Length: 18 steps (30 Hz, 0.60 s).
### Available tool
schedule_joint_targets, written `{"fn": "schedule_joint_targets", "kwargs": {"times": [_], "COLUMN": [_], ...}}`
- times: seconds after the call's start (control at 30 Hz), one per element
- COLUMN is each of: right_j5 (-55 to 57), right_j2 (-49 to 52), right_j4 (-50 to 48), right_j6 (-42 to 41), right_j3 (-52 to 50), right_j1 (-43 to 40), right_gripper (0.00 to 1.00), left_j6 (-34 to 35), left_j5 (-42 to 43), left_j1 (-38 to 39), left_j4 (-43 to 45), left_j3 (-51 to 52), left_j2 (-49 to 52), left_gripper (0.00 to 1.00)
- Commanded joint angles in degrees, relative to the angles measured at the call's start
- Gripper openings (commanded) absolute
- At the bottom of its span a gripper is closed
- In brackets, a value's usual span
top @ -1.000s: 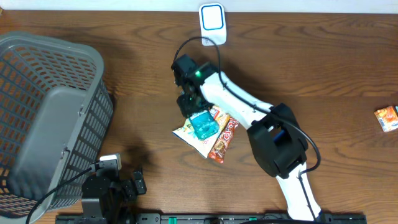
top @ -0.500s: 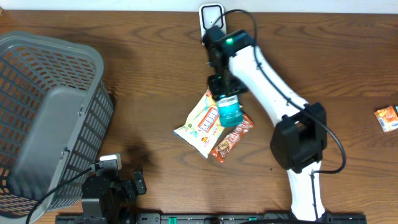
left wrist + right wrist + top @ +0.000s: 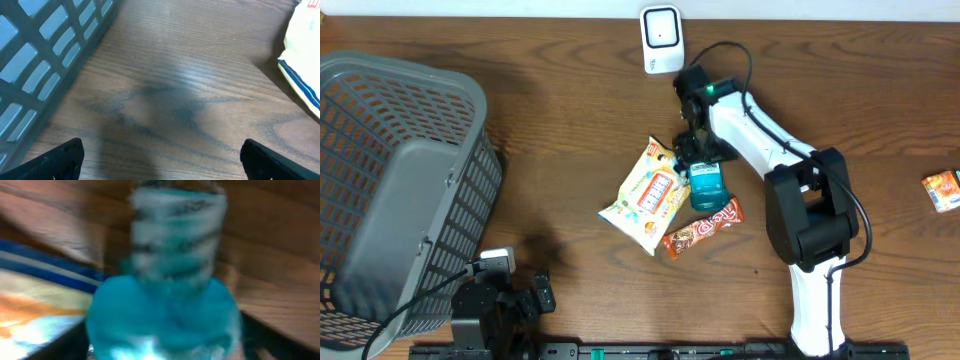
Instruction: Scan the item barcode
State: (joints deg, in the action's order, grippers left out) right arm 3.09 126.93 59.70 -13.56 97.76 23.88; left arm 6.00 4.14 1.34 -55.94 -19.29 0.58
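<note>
The table is wide brown wood, with a big grey basket at its left end. My left hand waits low beside that basket, its fingers spread fully and nothing between them.

The yellow snack bag lies flat near the middle of the table. The item I judge to be for scanning, the teal bottle, is at the right edge of this bag, just above an orange chocolate bar. My right hand is directly at the upper end of the bottle. The wrist view is filled by the blurred bottle, but the hand has opened and let go of it.

I think the bottle is light, stiff plastic, round and smooth, so it can roll or slip. I would take it across the body, with the label left uncovered for the small white scanner at the far edge.
</note>
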Motion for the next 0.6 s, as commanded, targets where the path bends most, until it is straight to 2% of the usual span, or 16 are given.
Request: {"fn": "schedule_joint_targets", "kwargs": {"times": [0.0, 0.13, 0.27, 0.47, 0.57], "right_j5": [-0.04, -1.01, 0.28, 8.46, 12.61], "right_j2": [-2.12, -2.97, -3.15, -3.04, -3.04], "right_j4": [-0.07, 2.84, 5.55, 6.73, 4.87], "right_j6": [-3.13, -8.74, -10.69, -20.28, -20.98], "right_j3": [1.81, 6.14, 6.32, 0.81, -2.49], "right_j1": [0.48, 0.87, 2.03, 5.70, 7.15], "right_gripper": [0.99, 0.99, 0.99, 0.99, 0.99], "left_j6": [0.11, 0.11, 0.11, 0.11, 0.11], "left_j5": [-0.28, -0.28, -0.28, -0.28, -0.28], "left_j1": [0.02, 0.02, 0.02, 0.02, 0.02], "left_j4": [-0.79, -0.79, -0.81, -0.81, -0.81], "left_j3": [-0.39, -0.37, -0.39, -0.37, -0.37], "left_j2": [-0.39, -0.39, -0.39, -0.39, -0.39], "left_gripper": [1.00, 1.00, 1.00, 1.00, 1.00]}}
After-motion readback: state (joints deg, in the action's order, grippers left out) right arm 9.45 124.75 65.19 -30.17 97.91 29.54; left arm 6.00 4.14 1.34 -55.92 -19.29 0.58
